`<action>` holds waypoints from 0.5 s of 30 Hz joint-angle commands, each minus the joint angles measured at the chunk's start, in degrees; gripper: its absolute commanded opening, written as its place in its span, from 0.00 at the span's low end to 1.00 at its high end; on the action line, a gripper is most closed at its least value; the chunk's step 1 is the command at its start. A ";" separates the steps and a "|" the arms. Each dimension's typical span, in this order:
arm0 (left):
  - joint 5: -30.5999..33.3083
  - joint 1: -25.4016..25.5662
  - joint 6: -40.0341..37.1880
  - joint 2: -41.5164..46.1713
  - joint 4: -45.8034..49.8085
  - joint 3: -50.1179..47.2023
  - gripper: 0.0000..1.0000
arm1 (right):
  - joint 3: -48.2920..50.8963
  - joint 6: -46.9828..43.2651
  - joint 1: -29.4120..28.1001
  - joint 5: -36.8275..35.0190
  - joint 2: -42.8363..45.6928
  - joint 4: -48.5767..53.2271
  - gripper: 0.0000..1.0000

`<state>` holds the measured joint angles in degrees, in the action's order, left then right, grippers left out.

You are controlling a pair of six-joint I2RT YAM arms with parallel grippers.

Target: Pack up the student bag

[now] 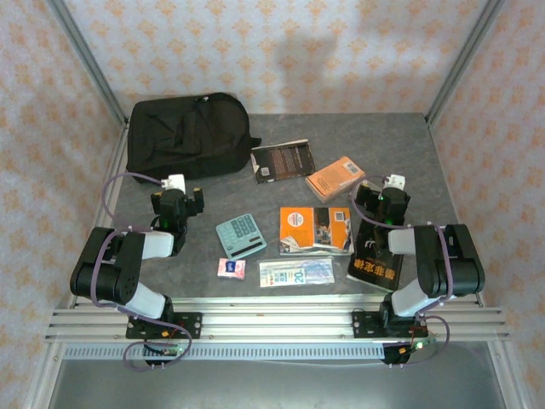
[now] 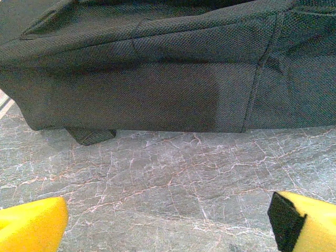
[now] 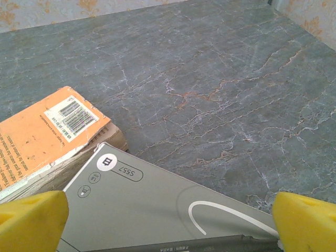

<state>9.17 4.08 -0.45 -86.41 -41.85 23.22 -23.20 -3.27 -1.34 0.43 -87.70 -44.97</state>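
Step in hand: start of packing; by the look of it, nothing is loaded yet. The backpack (image 1: 189,136) lies flat at the far-left corner of the table (image 1: 409,145) and looks closed. Left gripper (image 1: 176,196) faces its side panel, near but not touching, jaws fully apart, nothing held. Right gripper (image 3: 168,220) is also wide and empty, over a grey booklet (image 3: 157,210) beside an orange book (image 1: 335,177). Next move prob. calls for opening the bag: locate zip pull, steady fabric w/ other arm. Loose items betw. the arms: calculator (image 1: 241,236), dark book (image 1: 283,160), black book (image 1: 375,264), small packet (image 1: 231,268). Nothing blocks the bag, but soft fabric may slump.
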 commanded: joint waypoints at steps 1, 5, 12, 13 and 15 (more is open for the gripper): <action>-0.36 -0.69 0.31 0.63 -0.62 1.21 1.00 | -0.74 -0.47 0.03 0.45 -0.04 -0.37 0.99; -0.92 -0.82 0.17 0.72 -0.63 1.24 1.00 | -0.93 -0.42 0.11 0.61 0.24 0.15 0.99; 5.78 -0.69 2.24 10.33 19.04 9.13 1.00 | -13.28 -2.50 -3.04 -1.39 9.71 27.34 0.99; 5.07 -0.51 1.68 12.65 20.95 10.20 1.00 | -15.80 -1.85 -4.09 -1.21 11.48 31.03 0.99; 4.02 0.96 -0.04 17.13 24.58 12.37 1.00 | -18.34 1.23 -7.29 -2.77 15.99 33.82 0.99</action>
<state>11.25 4.12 0.34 -74.61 -25.36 31.90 -36.62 -4.05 -5.19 -0.10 -78.41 -21.74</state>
